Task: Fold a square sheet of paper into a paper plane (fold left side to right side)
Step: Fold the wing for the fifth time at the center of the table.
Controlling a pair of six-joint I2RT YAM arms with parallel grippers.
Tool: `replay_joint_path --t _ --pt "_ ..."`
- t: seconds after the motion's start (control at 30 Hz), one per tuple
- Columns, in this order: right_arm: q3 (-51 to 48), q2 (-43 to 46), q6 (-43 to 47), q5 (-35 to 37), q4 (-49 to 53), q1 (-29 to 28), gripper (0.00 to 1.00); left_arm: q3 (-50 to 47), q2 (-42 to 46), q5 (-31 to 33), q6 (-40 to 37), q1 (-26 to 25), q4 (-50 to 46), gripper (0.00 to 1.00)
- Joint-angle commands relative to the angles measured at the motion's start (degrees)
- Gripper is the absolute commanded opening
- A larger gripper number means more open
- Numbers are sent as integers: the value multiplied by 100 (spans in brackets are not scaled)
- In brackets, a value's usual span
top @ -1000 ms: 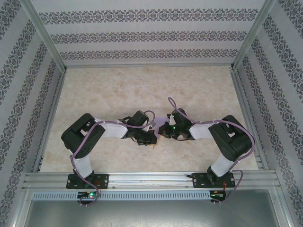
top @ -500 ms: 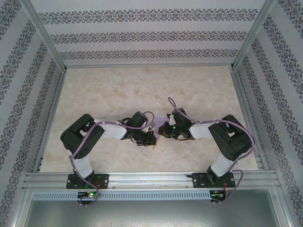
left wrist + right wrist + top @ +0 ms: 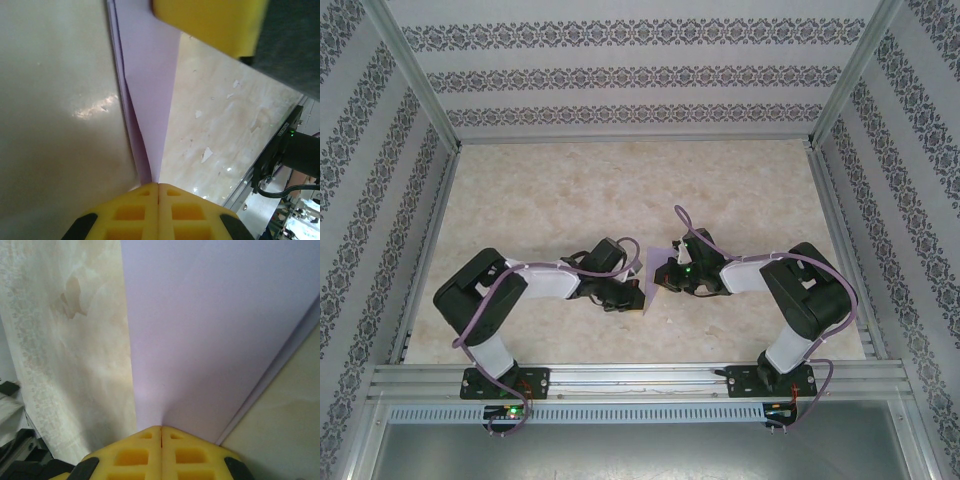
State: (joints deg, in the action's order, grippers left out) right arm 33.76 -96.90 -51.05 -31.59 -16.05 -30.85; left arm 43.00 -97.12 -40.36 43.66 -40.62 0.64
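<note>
The paper plane (image 3: pixel 654 285) is a small lilac piece lying between both grippers on the middle of the table. My left gripper (image 3: pixel 636 292) is shut on one end of it. In the left wrist view the yellow fingertips (image 3: pixel 158 184) meet on the narrow, layered paper (image 3: pixel 147 75), which runs away to the right gripper's yellow finger (image 3: pixel 210 20). My right gripper (image 3: pixel 665 280) is shut on the other end. In the right wrist view its closed tips (image 3: pixel 161 427) pinch a broad lilac face (image 3: pixel 215 330) with a second layer's edge along the right.
The marbled beige table (image 3: pixel 570 190) stretches behind the grippers. Patterned walls stand on three sides, and a metal rail (image 3: pixel 640 378) carries the arm bases at the near edge. Small white flecks (image 3: pixel 206 154) lie on the table beside the paper.
My left arm's elbow has swung out and down to the left, with the wrist drawn slightly back. The lilac paper now shows as a flap between the two grippers. The right arm has barely moved.
</note>
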Motion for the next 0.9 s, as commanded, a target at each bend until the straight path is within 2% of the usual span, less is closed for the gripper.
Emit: replay_joint_path --t 0.0,0.13,0.33,0.87 --pt "-150 -610 163 699 498 -97 0 154 323 185 -200 81 -417 5" --pt "-149 -626 173 698 489 -97 0 197 365 29 -148 64 -180 5" --pt "-141 -644 174 698 490 -100 0 418 -137 -248 -43 -130 208 5" --pt "-130 -704 182 707 507 -97 0 351 -545 -229 -134 -174 223 5"
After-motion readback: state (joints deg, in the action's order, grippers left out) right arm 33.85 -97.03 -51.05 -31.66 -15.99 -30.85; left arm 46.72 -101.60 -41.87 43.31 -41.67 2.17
